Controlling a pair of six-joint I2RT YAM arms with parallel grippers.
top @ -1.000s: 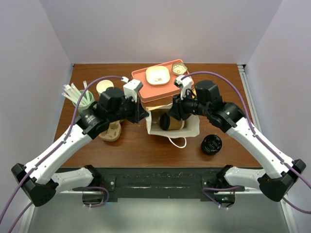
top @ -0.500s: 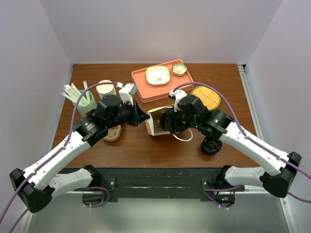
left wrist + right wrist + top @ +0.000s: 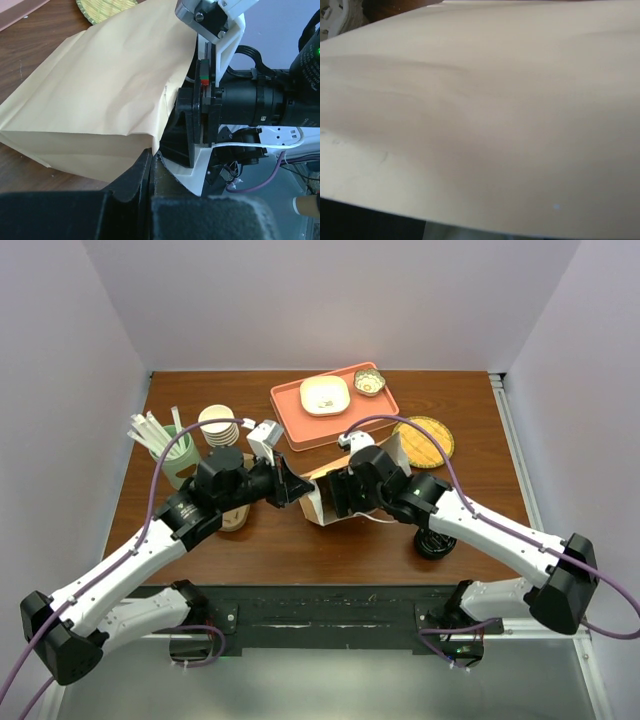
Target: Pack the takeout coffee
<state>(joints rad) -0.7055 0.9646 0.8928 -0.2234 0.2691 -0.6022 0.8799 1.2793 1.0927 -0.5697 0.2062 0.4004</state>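
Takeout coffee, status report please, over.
Left gripper shut on edge of paper bag. Right gripper at the bag, jaws hidden. Coffee not in sight, maybe inside. Nothing seen blocking.

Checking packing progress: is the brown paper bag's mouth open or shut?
Open: left gripper pinches one lip of the brown paper bag; right gripper reaches inside.

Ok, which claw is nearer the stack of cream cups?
Left. The left claw sits right of the stack; the right claw is farther right, at the paper bag.
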